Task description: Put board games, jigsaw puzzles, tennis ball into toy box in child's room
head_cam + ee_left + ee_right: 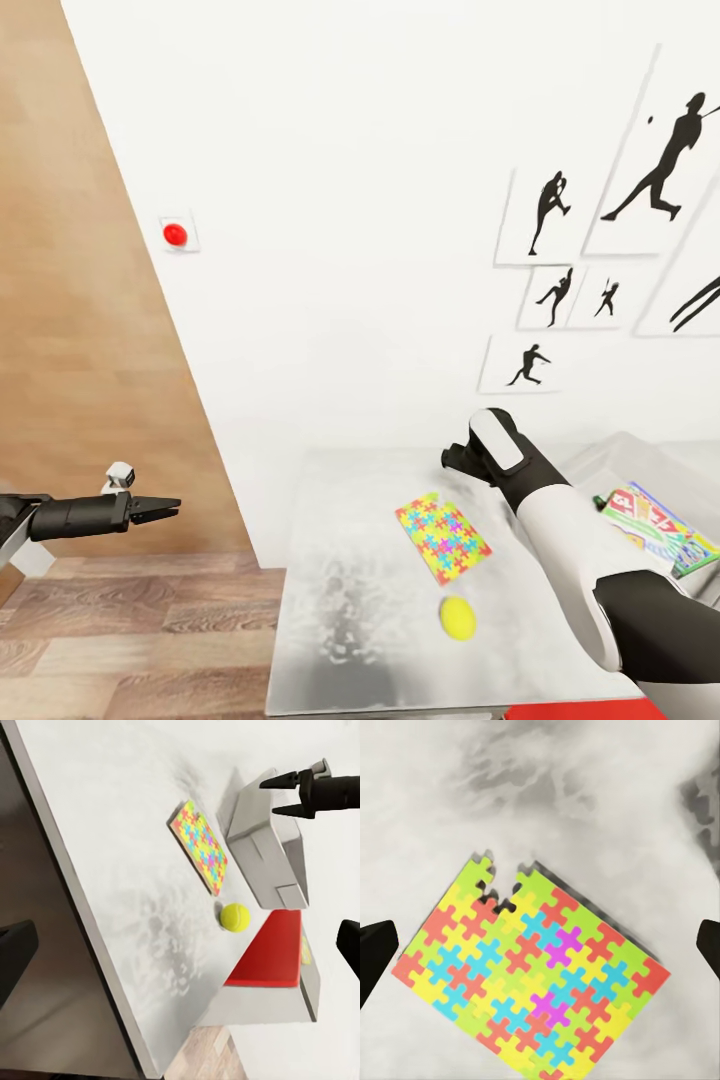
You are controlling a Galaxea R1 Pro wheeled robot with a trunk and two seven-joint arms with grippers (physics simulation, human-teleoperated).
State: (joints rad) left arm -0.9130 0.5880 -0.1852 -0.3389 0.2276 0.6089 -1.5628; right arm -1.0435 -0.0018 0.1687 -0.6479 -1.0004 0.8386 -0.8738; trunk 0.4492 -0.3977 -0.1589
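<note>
— On the bench (330, 600), what lies there?
— One puzzle (442, 537) and the ball (458, 617). The box (640, 460) holds games (655, 525).
— And the claws?
— Right claw (540, 945) spread above the puzzle; left claw (158, 511) spread, off the bench.

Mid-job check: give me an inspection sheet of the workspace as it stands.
Surface: white-grey table top, mottled.
Job's things: multicoloured flat jigsaw puzzle board lies on the table, a notch in one edge; small yellow-green tennis ball beside it, apart; light grey toy box holds printed board game boxes.
Clutter: red flat item near the table edge, unidentified.
Grippers: left end effector open, off the table over the floor; right end effector open, above the puzzle.
Cables: nothing seen.
Surroundings: white wall with silhouette sport pictures, red round button, wood-plank floor.
</note>
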